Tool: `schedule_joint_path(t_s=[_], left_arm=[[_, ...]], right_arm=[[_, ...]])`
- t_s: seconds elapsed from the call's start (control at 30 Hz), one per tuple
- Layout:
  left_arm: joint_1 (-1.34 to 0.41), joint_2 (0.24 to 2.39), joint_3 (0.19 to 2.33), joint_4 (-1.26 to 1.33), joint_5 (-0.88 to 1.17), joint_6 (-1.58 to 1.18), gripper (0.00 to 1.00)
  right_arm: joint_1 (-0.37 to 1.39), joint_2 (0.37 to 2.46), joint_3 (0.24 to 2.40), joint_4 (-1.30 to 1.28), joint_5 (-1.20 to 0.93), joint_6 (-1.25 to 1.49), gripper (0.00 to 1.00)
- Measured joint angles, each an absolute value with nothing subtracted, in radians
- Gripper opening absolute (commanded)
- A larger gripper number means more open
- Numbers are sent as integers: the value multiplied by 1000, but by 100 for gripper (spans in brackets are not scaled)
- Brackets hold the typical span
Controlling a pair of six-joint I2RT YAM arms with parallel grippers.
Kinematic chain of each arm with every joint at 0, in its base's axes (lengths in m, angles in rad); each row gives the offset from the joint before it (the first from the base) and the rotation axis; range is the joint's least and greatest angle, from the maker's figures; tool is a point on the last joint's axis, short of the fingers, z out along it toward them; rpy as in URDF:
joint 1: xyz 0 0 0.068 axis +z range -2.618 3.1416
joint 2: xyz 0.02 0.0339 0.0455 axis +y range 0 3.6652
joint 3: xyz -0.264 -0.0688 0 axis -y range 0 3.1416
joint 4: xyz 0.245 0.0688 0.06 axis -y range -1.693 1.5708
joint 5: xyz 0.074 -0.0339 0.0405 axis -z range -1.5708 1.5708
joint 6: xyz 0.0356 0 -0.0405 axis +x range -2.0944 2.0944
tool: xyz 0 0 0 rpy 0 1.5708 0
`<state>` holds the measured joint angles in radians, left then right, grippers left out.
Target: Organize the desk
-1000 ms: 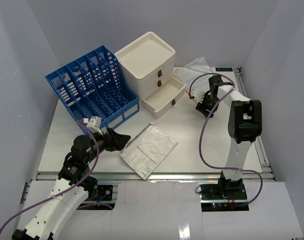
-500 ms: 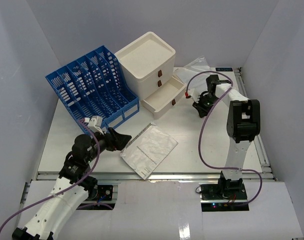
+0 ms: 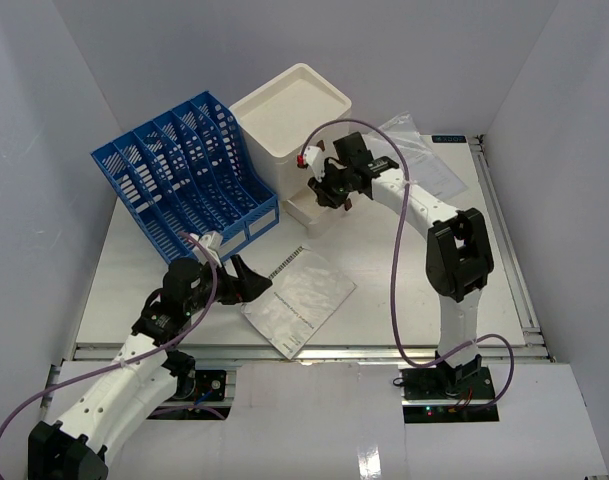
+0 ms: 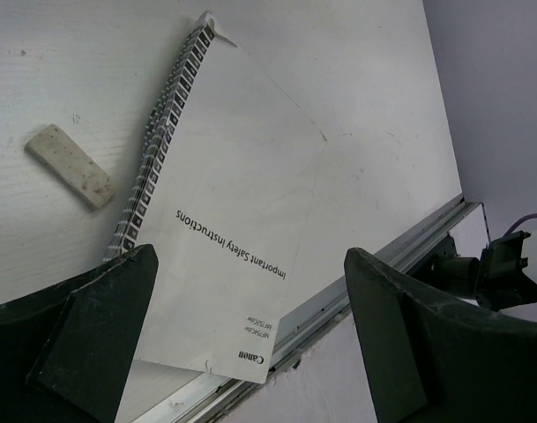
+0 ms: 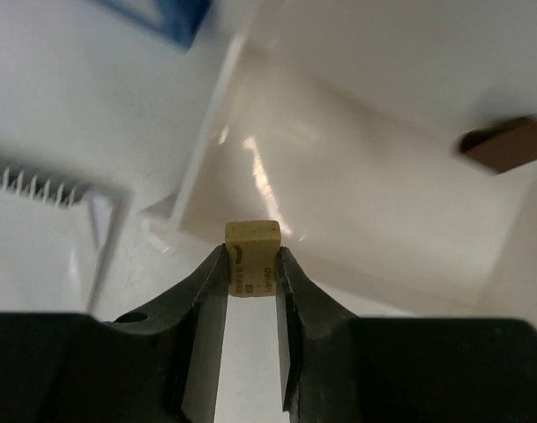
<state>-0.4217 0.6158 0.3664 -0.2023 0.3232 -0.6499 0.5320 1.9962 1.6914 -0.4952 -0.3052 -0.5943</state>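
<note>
Desk (image 3: 404, 280) white, rail-edged, filling the floor of the top view under both arms. Right gripper (image 5: 252, 264) pinched narrow on a small cream eraser (image 5: 251, 240), held above the open drawer (image 5: 356, 203) of the white drawer box (image 3: 289, 110). Left gripper (image 4: 250, 256) spread wide, holding nothing, hovering low over a Canon safety booklet (image 4: 242, 194) lying flat near the front rail. Speckled eraser (image 4: 70, 166) on the bare top just beside the booklet's striped edge, clear of both fingers. Blue file rack (image 3: 184, 180) far left, right beside the drawer box. Clear plastic bag (image 3: 424, 155) toward the far right corner.
</note>
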Motion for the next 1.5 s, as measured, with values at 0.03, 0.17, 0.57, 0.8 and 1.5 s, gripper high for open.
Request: schedule_joint_path(t_s=[0.03, 0.17, 0.57, 0.8, 1.5], left_arm=[[-422, 614, 366, -202, 323, -652, 98], [-422, 614, 366, -206, 321, -656, 98], [-422, 579, 396, -306, 258, -660, 98], [-422, 565, 426, -374, 166, -716, 84], [-454, 1341, 705, -434, -158, -987, 73]], right_arm=[[530, 2014, 1734, -478, -287, -574, 49], [520, 2069, 1839, -406, -238, -525, 80], [528, 1878, 1513, -422, -473, -588, 90], [611, 1614, 1204, -448, -804, -812, 90], [738, 1662, 1153, -437, -680, -878, 90]])
